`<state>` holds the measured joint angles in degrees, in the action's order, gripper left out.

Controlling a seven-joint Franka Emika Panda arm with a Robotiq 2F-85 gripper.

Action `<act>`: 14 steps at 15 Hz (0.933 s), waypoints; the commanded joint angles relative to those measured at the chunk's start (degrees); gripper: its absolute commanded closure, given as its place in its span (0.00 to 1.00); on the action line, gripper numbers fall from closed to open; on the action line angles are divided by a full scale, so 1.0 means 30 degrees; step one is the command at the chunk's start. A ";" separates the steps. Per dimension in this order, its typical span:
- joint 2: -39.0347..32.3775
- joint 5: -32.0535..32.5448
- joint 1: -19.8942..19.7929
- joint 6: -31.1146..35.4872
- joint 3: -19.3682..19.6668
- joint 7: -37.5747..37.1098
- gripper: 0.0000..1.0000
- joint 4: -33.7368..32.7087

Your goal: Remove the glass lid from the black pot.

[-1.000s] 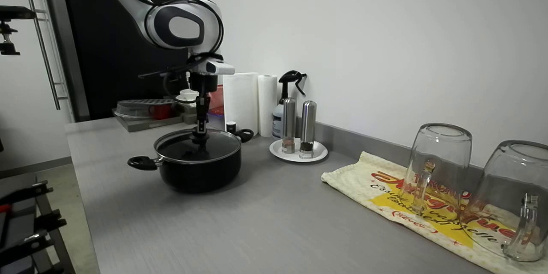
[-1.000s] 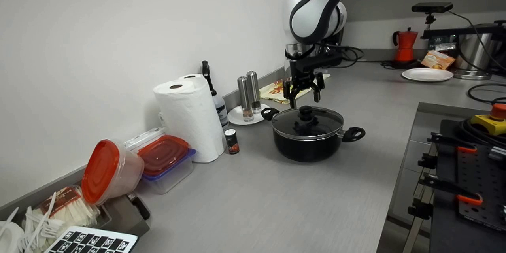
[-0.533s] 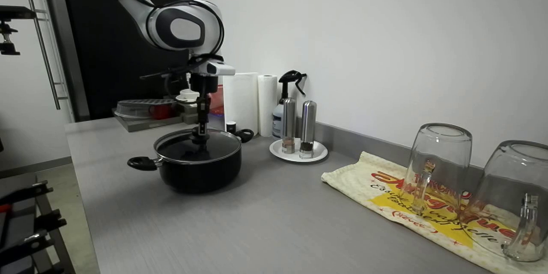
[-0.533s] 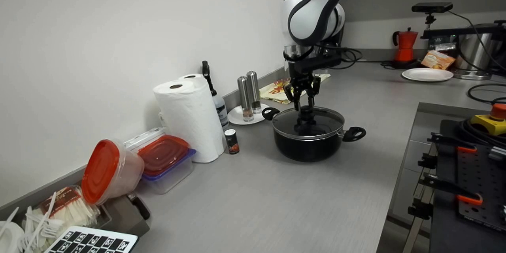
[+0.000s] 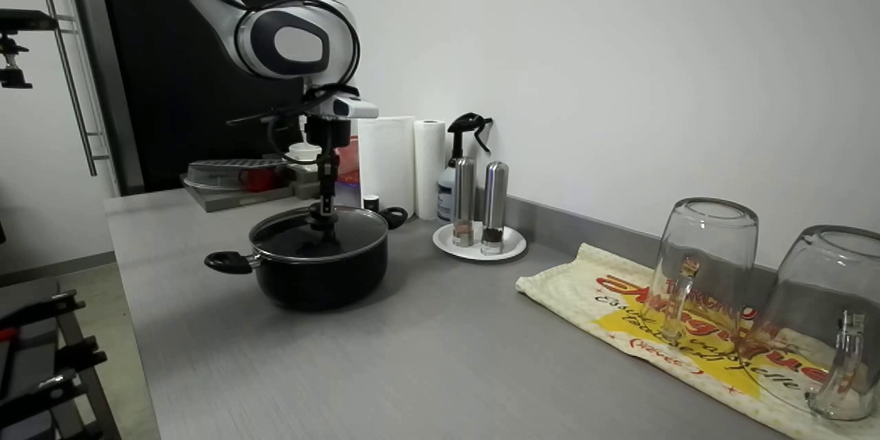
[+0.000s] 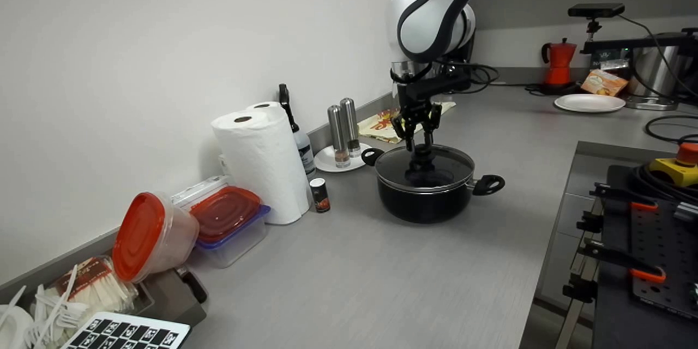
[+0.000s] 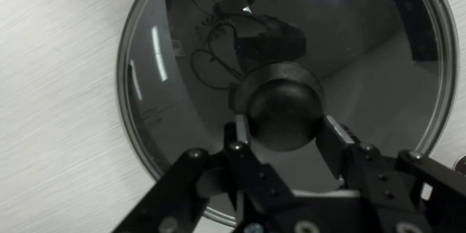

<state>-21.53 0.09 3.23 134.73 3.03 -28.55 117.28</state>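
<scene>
The black pot (image 5: pixel 323 285) stands on the grey counter in both exterior views, its two side handles sticking out. On top of it lies the glass lid (image 7: pixel 382 91), round and dark-looking, with a metal rim. From above, my gripper (image 7: pixel 285 127) holds the lid's black knob (image 7: pixel 285 107) between its fingers (image 7: pixel 333 145). In an exterior view the gripper (image 6: pixel 420 147) points straight down over the lid (image 6: pixel 452 166). The lid's rim is at the pot's rim (image 6: pixel 425 191); whether a small gap lies between them I cannot tell. The pot's inside is hidden beneath the lid.
Behind the pot, two steel mills (image 5: pixel 495 199) stand on a white plate (image 5: pixel 514 242) near the wall. Paper towel rolls (image 6: pixel 262 163) and a small jar (image 6: pixel 319 196) are close by. Upturned glasses (image 5: pixel 708 247) rest on a printed cloth (image 5: pixel 577 282).
The fingers have come together onto the lid's knob, having stood wide apart around it a second ago. Since half a second ago the lid appears to have shifted up very slightly.
</scene>
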 commanded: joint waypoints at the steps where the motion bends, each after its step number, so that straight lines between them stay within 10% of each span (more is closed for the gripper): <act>1: 0.1401 0.0863 0.0316 -0.0338 0.0298 0.0659 0.76 0.0132; 14: 0.4385 0.3197 0.2197 -0.0333 -0.1748 0.1015 0.76 0.1971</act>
<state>-11.69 7.49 8.09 134.44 -0.80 -25.56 120.60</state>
